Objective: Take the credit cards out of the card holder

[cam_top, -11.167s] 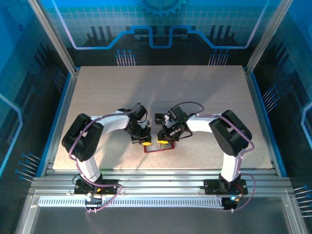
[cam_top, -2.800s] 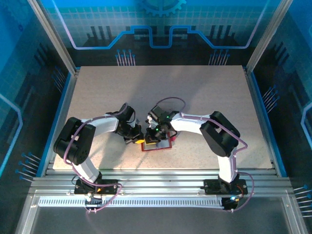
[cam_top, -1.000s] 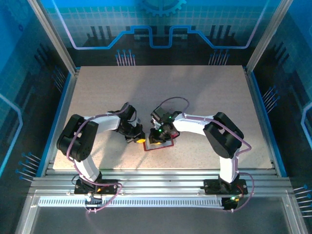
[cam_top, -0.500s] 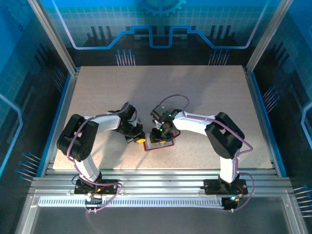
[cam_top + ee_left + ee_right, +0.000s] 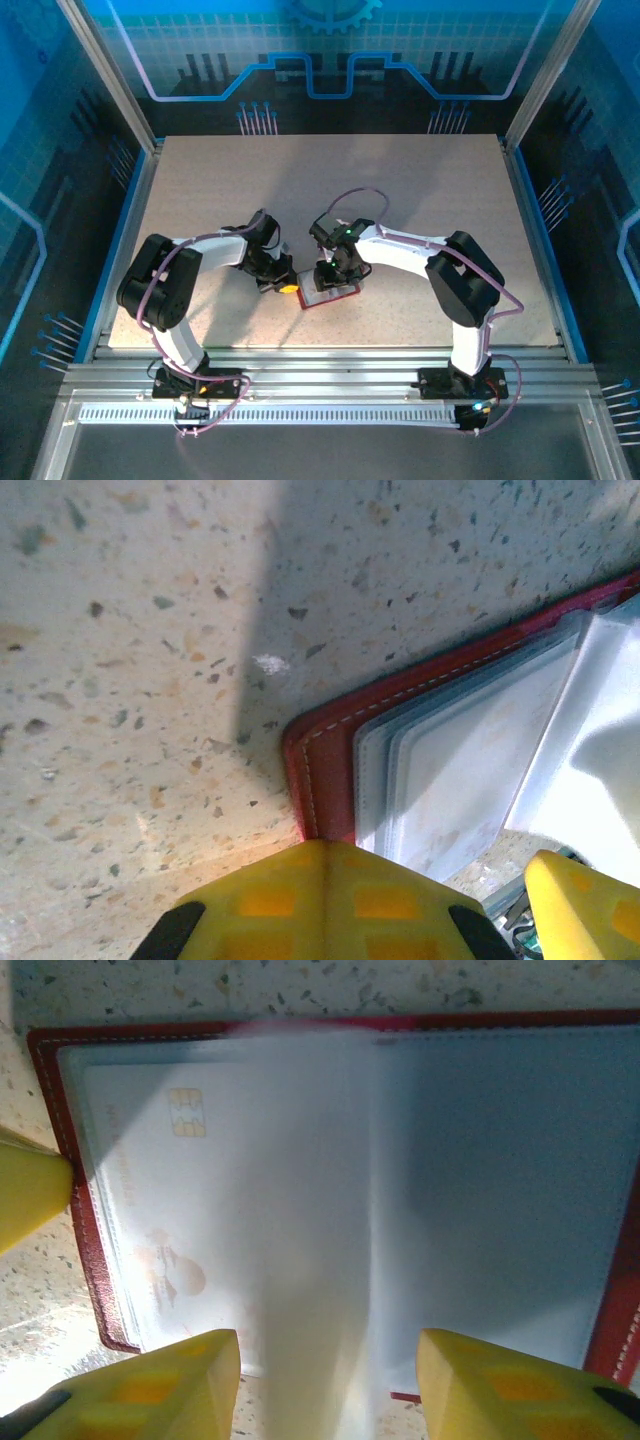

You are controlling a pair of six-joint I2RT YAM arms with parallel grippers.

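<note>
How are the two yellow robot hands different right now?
The left gripper is shut, fingers squeezed together; the right gripper is open, fingers apart. The left gripper rests its tip on the red side edge of the card holder; the right gripper hangs over the open holder's middle, a blurry clear page between its fingers. Both have yellow fingertips.
</note>
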